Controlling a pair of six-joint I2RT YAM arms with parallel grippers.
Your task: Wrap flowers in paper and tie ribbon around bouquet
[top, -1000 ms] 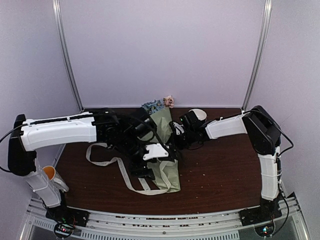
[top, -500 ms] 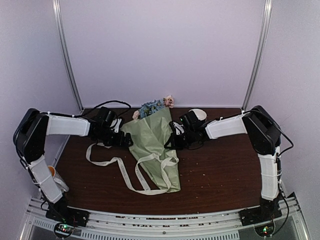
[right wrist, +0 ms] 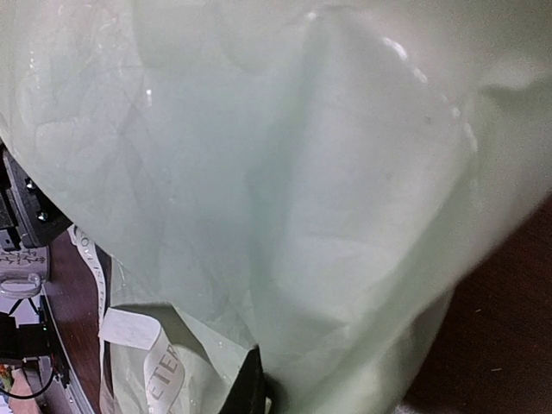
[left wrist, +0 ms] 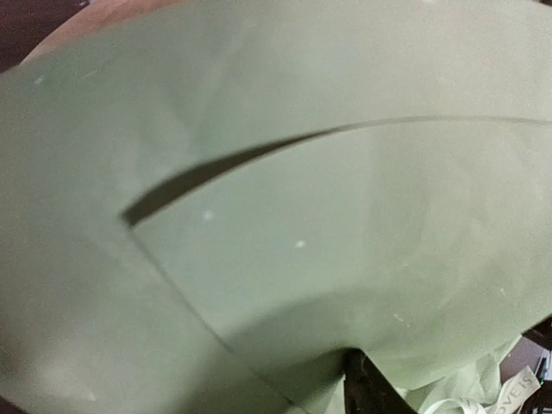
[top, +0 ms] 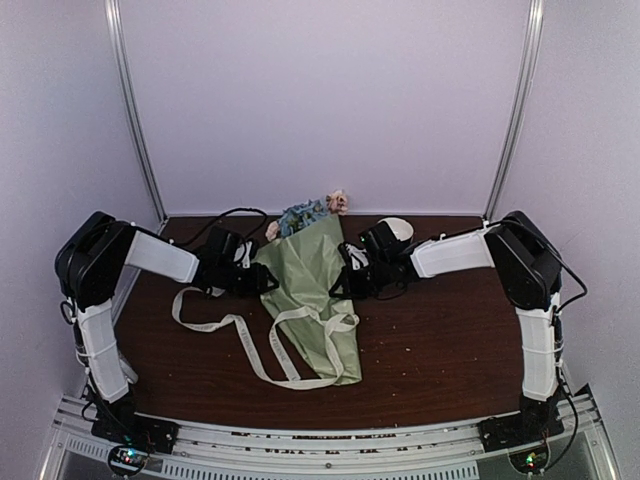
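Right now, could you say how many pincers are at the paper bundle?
2: the left pincer at the left edge of the paper bundle, the right pincer at its right edge.

Sage-green paper (left wrist: 328, 259) fills nearly everything just ahead of the left tool (left wrist: 362, 395), of which only a dark tip shows beneath the sheet. One layer overlaps another, leaving a dark curved slit. Right of the tool lies lettered cream ribbon (left wrist: 509, 397). Dark worktop (left wrist: 21, 30) shows far left.

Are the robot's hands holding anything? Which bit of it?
The right gripper is shut on the green paper, at its right edge. The left gripper is against the paper's left edge, but its grip cannot be told.
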